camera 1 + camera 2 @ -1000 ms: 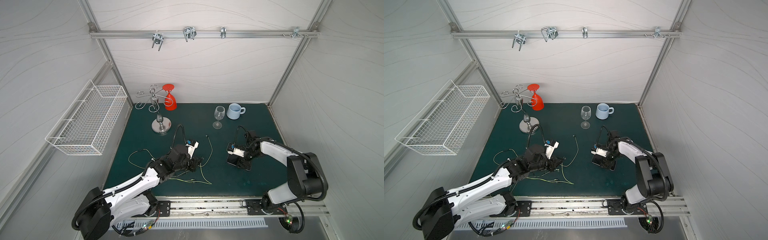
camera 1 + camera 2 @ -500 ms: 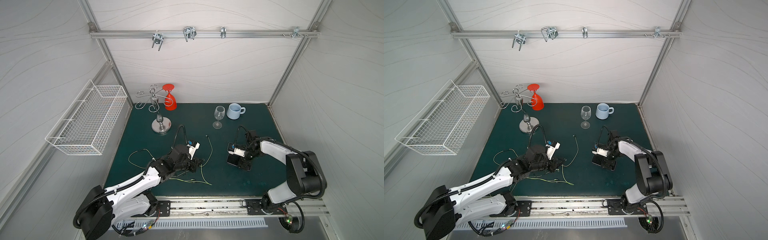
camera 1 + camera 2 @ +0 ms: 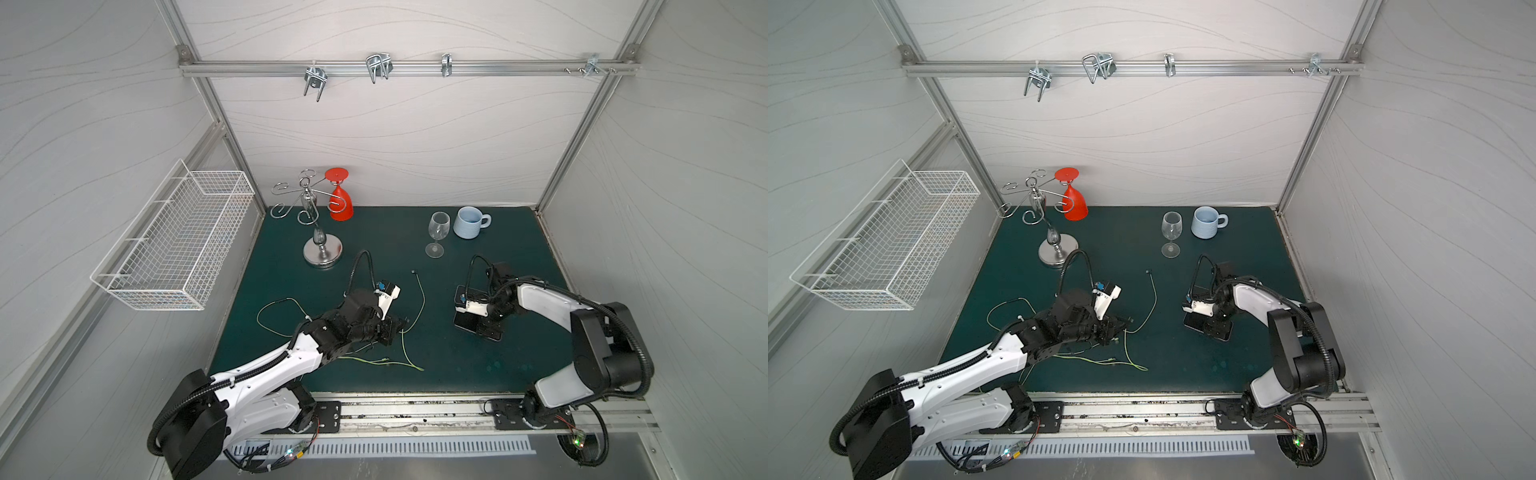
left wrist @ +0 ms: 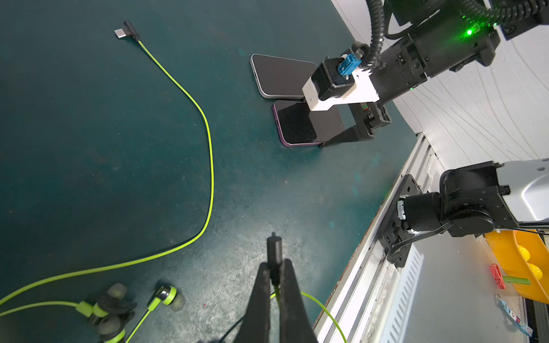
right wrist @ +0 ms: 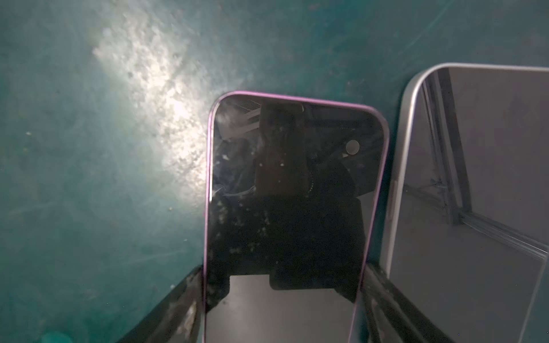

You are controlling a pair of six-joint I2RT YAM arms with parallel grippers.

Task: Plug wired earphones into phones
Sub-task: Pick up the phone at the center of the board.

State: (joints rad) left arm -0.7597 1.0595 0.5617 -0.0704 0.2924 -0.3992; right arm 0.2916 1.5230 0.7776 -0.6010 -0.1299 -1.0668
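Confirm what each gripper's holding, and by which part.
Left gripper is shut on an earphone plug, pinching its cord end. Right gripper straddles the purple-edged phone across its long sides; whether it clamps cannot be told.

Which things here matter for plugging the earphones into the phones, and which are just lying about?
Job: purple-edged phone, silver-edged phone, earphone plug in the left fingers, second earphone cord.
Lying about: wine glass, blue mug, red goblet, metal stand, wire basket.

Bright even light, soft shadows, white glare on mat (image 5: 154, 89), reflections on phone (image 5: 285, 193), bowed edges
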